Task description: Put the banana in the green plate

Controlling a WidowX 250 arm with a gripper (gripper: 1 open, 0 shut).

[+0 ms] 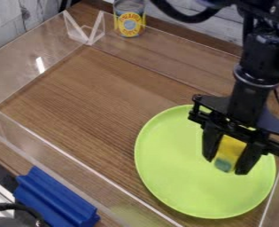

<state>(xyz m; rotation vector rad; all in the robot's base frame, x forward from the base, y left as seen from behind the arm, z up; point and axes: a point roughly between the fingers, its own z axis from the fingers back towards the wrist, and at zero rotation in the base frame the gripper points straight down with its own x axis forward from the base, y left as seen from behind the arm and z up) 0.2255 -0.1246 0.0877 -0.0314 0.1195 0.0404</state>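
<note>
The banana, small and yellow with a green end pointing down, is clamped between the black fingers of my gripper. The gripper points straight down and is shut on it, just above the right half of the large round green plate. Whether the banana's green tip touches the plate surface I cannot tell. The black arm rises from the gripper toward the top right corner.
A yellow-labelled can stands at the back, beside a clear plastic stand. Clear acrylic walls border the wooden table on the left and front. A blue block lies outside the front wall.
</note>
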